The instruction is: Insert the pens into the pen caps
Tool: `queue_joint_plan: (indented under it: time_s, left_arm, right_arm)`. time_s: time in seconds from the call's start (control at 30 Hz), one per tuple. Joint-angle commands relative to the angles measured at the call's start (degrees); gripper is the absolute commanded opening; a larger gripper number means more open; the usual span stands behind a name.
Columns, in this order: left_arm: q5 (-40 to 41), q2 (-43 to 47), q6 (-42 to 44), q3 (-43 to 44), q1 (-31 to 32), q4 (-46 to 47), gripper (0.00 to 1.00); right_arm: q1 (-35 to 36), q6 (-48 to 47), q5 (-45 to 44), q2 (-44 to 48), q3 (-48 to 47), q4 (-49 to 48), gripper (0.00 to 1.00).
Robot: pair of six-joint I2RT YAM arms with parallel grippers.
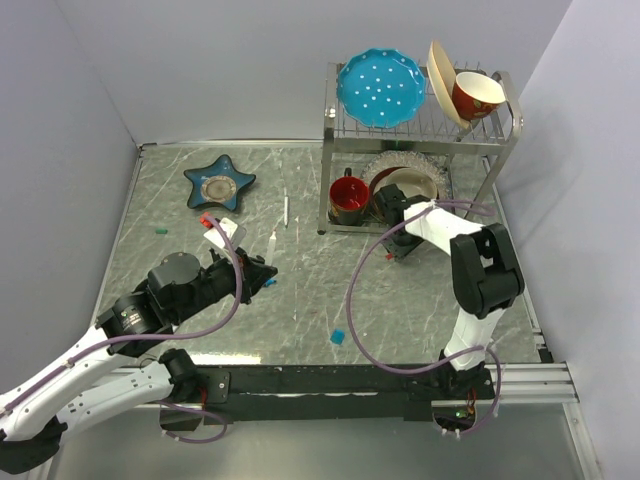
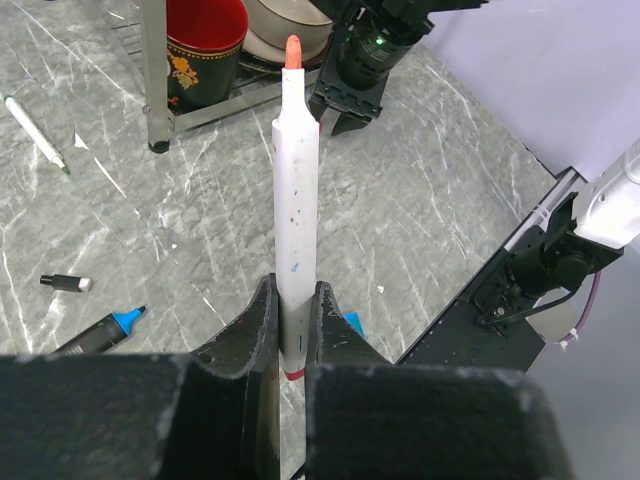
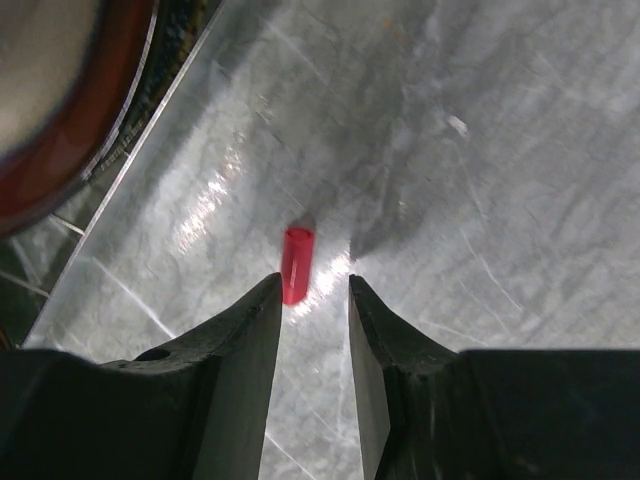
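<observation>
The left gripper (image 2: 293,305) is pinching the back end of a white, red-tipped pen (image 2: 296,190) above the near-left table (image 2: 430,200), while the right gripper (image 3: 314,290) is hovering with jaws spread, a small red cap (image 3: 296,262) lying just ahead of them near the dish rack (image 1: 400,135).

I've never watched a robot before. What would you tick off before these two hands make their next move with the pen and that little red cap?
1. White pen held in the left hand: ok, fingers shut on its lower end.
2. Pen's orange tip bare and pointing away from that hand: ok.
3. Right hand open: ok, nothing between its fingers.
4. Red cap centred between those fingers: not ok, it lies close to one finger.
5. Cap lying free on the table: ok.
6. Which end of the cap is open: cannot tell.
</observation>
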State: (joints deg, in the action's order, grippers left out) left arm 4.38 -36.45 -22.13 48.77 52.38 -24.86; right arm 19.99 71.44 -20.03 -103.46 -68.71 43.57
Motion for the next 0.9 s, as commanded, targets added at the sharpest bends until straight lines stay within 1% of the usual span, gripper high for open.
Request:
queue_joint_plan:
  time_s: [0.0, 0.27, 0.47, 0.63, 0.73, 0.87]
  left_arm:
    - [-0.16, 0.76, 0.6, -0.08, 0.09, 1.48, 0.01]
    - [0.45, 0.76, 0.42, -0.08, 0.09, 1.48, 0.01]
    - [0.45, 0.59, 0.24, 0.18, 0.09, 1.75, 0.01]
    - [-0.42, -0.29, -1.51, 0.97, 0.09, 2.36, 0.01]
    - [-1.13, -0.56, -2.74, 1.5, 0.18, 2.89, 0.01]
    - [-1.66, -0.47, -4.85, 1.5, 0.09, 3.85, 0.01]
  right_arm:
    - [-0.48, 1.6, -3.17, -2.18, -3.45, 0.2, 0.4]
    - [-0.92, 1.07, -3.17, -3.85, -2.93, -0.42, 0.4]
    - [-0.83, -0.42, -2.12, -3.33, 0.49, -1.12, 0.39]
    - [-0.83, -1.65, -1.33, -1.4, 3.49, -2.7, 0.36]
    - [-0.83, -2.44, -0.98, -0.43, 4.46, -3.23, 0.31]
    - [-0.48, -5.86, 0.17, 1.06, 7.0, -6.21, 0.24]
